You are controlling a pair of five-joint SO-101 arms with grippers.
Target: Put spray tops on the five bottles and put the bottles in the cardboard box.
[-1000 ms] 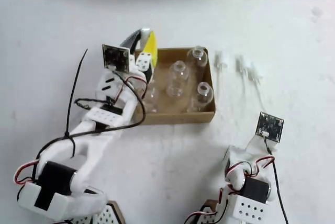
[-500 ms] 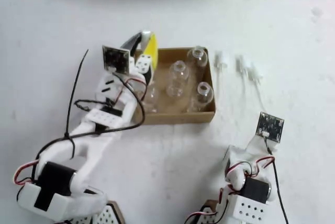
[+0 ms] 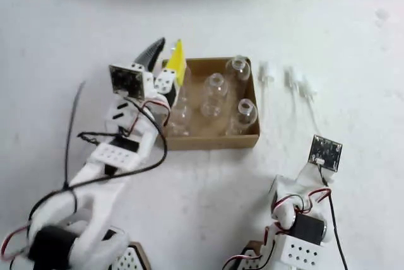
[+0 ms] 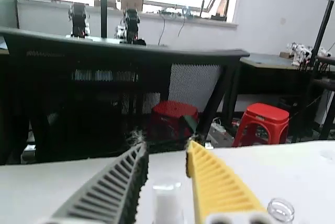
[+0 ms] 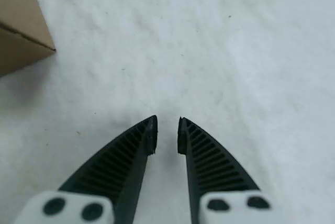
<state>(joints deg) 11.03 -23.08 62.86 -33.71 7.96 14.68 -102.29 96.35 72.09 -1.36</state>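
- Cardboard box (image 3: pixel 211 139) sits open on the white table (image 3: pixel 328 24); we take it as our reference.
- Inside the box we count at least four clear bottles (image 3: pixel 215 84), all upright: three in the half toward the loose tops, and one in the other half, against the near wall.
- Three white spray tops (image 3: pixel 267 72) lie on the table just outside the box, beside its short wall, their thin tubes pointing toward the arms.
- Left gripper (image 3: pixel 168 46): over the opposite short wall of the box, at the far corner. Its dark and yellow fingers are moderately apart.
- In the left wrist view a white piece (image 4: pixel 168 206) shows in that gap. We cannot tell whether the fingers touch it. A bottle mouth (image 4: pixel 280 209) shows beside the yellow finger.
- Right gripper (image 5: pixel 166 132): low over bare table, near a corner of the box and clear of it. Narrow slit between the tips, holding nothing.
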